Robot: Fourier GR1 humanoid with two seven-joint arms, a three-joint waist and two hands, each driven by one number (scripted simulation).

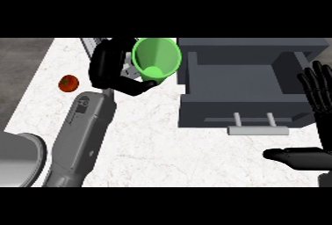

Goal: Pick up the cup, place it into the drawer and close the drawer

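Your left hand (113, 66) curls round the glossy green cup (156, 59), tilted with its mouth facing you, just left of the open grey drawer (243, 88); your right hand (318, 101) rests spread beyond it.

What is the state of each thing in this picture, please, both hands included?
cup: green, tilted, held off the counter beside the drawer
drawer: open, nothing seen inside
left hand: shut on the cup
right hand: open, resting at the right edge
tomato: lying on the counter, untouched
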